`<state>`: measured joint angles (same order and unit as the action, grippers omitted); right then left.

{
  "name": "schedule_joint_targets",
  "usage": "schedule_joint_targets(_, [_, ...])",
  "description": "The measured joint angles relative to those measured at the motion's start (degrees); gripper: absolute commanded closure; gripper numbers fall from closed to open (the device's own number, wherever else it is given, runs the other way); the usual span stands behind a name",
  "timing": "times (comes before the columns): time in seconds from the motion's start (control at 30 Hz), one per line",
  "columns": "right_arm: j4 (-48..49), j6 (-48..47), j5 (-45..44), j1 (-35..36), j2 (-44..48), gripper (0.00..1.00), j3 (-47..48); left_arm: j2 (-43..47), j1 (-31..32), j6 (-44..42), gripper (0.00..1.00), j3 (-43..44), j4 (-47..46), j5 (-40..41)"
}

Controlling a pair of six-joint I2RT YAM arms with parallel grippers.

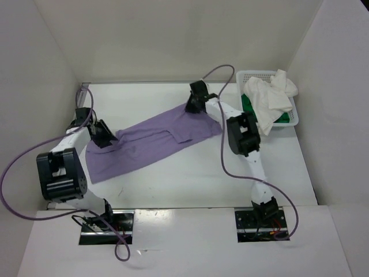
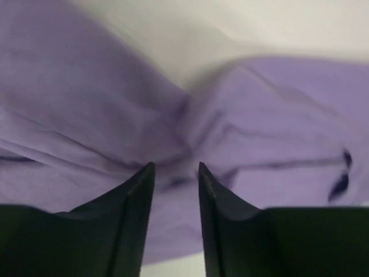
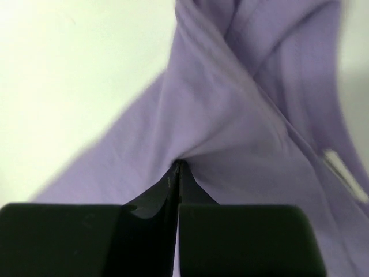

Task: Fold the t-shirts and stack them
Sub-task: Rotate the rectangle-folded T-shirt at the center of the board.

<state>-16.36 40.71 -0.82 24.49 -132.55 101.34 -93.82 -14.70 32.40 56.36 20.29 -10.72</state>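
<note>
The lavender t-shirt (image 1: 151, 142) lies stretched slantwise across the table, from near left to far middle. My left gripper (image 1: 105, 137) is at its left end; in the left wrist view its jaws (image 2: 176, 167) stand apart with purple cloth (image 2: 86, 109) bunched between and under them. My right gripper (image 1: 193, 107) is at the shirt's far right end, shut on a pinch of the cloth (image 3: 230, 133). The white t-shirt (image 1: 270, 98) is heaped on the basket (image 1: 295, 118), hanging over its front. The green t-shirt (image 1: 248, 104) lies under it in the basket.
The white perforated basket stands at the far right corner against the wall. White walls close the table on the left, back and right. Purple cables (image 1: 17, 199) loop beside the arms.
</note>
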Motion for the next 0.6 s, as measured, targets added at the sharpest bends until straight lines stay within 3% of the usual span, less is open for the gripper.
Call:
schedule_joint_targets(0.1, [-5.84,-0.59,0.46,0.61,-15.98,0.99,27.52,7.8,0.35,-1.01,0.49,-0.92,2.6,-1.07])
schedule_joint_targets(0.17, [-12.55,-0.87,0.76,1.03,-26.03,0.96,46.75,11.74,1.07,-1.44,0.49,-0.98,3.91,-1.68])
schedule_joint_targets(0.2, [-16.15,-1.18,0.85,1.27,-30.32,0.88,56.46,13.03,1.73,-2.12,0.48,-0.98,4.66,-1.79])
schedule_joint_targets(0.27, [-19.8,-1.68,1.27,1.73,-31.56,0.82,61.37,14.73,3.67,-2.69,0.45,-0.98,6.36,-1.51])
schedule_joint_targets(0.33, [-21.84,-3.39,0.2,2.56,-26.1,0.8,54.84,16.02,5.66,-3.08,0.44,-0.98,7.85,-1.53])
schedule_joint_targets(0.5, [-15.82,-6.38,-3.41,7.5,3.26,0.82,15.56,18.05,7.91,-3.85,0.55,-0.96,9.38,-1.31])
schedule_joint_targets(0.53, [-13.94,-6.34,-3.45,8.66,9.46,0.84,8.24,17.73,8.13,-3.89,0.66,-0.96,9.2,-1.11])
schedule_joint_targets(0.6, [-11.26,-6.29,-2.93,9.73,21.16,0.88,-3.63,16.33,8.83,-3.82,0.76,-0.85,8.46,-0.63])
